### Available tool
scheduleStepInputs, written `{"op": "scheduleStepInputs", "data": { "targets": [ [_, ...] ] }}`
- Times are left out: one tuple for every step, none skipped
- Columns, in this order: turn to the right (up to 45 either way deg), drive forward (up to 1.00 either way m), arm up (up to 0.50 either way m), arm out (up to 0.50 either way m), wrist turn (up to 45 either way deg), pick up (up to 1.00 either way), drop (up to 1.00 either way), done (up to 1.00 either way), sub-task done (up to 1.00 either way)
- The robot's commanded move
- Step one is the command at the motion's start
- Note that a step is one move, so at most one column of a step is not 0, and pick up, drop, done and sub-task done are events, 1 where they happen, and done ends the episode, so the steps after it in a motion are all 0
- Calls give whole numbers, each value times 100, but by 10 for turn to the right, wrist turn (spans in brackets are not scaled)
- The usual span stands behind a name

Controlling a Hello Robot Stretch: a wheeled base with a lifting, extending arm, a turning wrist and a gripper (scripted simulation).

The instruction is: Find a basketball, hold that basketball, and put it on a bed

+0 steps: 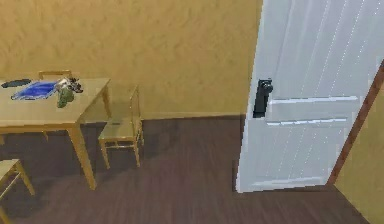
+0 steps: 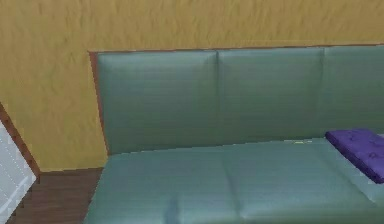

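No basketball or bed can be made out in these views. A grey-green sofa (image 2: 230,130) stands against an ochre wall in the arm side view, with a purple cushion or folded cloth (image 2: 360,152) on its seat at the right.
In the forward view a white door (image 1: 310,95) with a dark handle (image 1: 262,97) stands ajar at the right. At the left, a wooden table (image 1: 50,110) carries a blue item (image 1: 35,92) and small dark objects. Wooden chairs (image 1: 122,125) stand around it. Dark wood floor (image 1: 180,170) lies between.
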Motion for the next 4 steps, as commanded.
{"op": "scheduleStepInputs", "data": {
  "targets": [
    [0, 95, 0, 0, 0, 0, 0, 0, 0],
    [120, 0, 0, 0, 0, 0, 0, 0, 0],
    [0, 55, 0, 0, 0, 0, 0, 0, 0],
    [-60, 0, 0, 0, 0, 0, 0, 0, 0]
  ]
}}
